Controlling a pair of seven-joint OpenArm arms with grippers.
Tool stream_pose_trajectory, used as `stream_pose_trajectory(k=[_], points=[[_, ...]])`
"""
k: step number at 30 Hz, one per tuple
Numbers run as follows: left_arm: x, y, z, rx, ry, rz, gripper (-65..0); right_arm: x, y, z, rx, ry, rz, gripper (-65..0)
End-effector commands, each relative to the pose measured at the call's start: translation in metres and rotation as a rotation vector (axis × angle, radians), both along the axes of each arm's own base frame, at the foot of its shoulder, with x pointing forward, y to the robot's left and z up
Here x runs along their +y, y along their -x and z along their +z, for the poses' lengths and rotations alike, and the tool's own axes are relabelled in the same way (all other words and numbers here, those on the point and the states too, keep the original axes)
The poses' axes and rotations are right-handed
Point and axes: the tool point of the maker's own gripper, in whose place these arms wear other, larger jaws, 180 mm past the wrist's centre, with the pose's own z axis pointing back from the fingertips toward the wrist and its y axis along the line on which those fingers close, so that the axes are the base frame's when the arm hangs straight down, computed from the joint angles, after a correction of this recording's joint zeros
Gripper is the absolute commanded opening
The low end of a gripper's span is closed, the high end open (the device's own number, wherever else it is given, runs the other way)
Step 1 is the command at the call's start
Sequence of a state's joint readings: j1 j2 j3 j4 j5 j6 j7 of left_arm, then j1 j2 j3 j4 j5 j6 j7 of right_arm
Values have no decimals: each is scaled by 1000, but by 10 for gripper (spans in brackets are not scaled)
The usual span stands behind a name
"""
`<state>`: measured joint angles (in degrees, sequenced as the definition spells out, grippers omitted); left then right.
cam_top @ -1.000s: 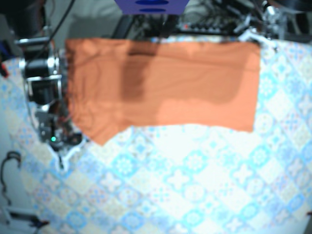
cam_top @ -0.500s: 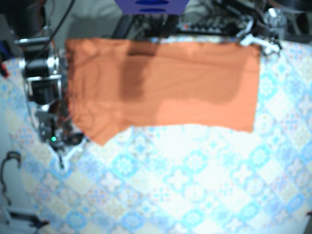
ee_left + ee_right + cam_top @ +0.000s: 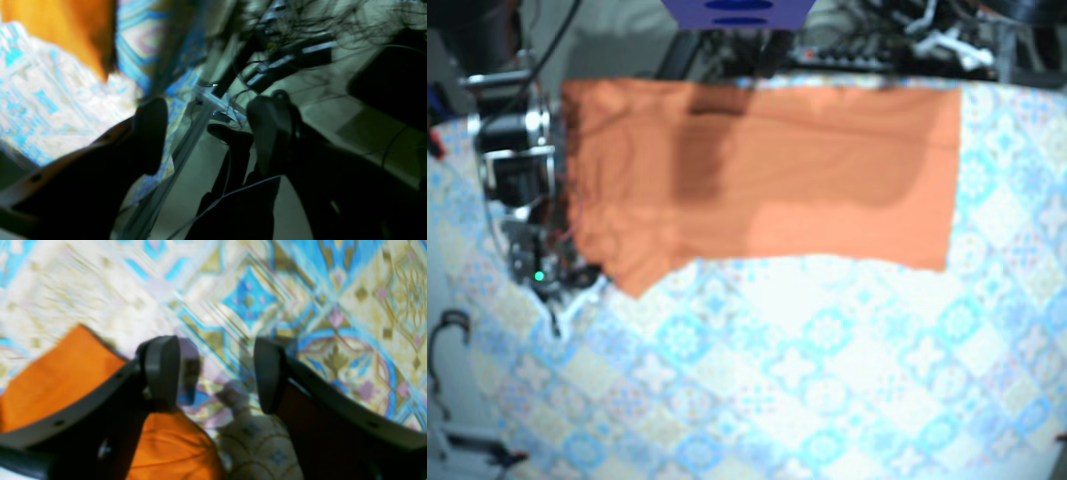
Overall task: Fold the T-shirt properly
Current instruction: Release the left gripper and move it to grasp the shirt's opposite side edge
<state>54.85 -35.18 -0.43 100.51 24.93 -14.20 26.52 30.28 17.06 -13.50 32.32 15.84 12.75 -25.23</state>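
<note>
The orange T-shirt lies flat as a wide band across the far part of the table, with a flap hanging down at its lower left corner. My right gripper hovers just left of that flap. The right wrist view shows the right gripper open over the patterned cloth, the shirt's edge beside its left finger and nothing between the pads. My left gripper is past the table's far right edge. Up close the left gripper is open and empty, with the shirt's corner off to the upper left.
A blue-and-white patterned tablecloth covers the table. Cables and dark equipment crowd the space behind the far edge. In the left wrist view the table's metal edge rail runs diagonally, with floor and cables beyond it.
My left gripper has drawn back from the shirt's far right corner to beyond the table's back edge. The right arm has shifted slightly. The shirt has not moved.
</note>
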Motion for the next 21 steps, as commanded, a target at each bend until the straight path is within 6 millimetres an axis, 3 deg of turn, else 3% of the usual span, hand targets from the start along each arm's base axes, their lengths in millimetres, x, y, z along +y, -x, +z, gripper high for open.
stream_pose_trajectory(k=[1,6,15,17,21], points=[[11,-19,17,-63,-19,-6,-251,-9,-17,19,-53,15,-13,-303],[22,-46,61,-170,89,159,-251,-9,-17,19,-53,15,-13,-303],[58,-143,138,-406,434,633,-251,-10,-11,14,-12,16,-10,-303],[70,-159,149,-418,476,729,-251,-19,-6,14,14,19,-21,-303],[86,-181,148,-394,558,879,-251,-7,1,10,64,-16,56,-303]])
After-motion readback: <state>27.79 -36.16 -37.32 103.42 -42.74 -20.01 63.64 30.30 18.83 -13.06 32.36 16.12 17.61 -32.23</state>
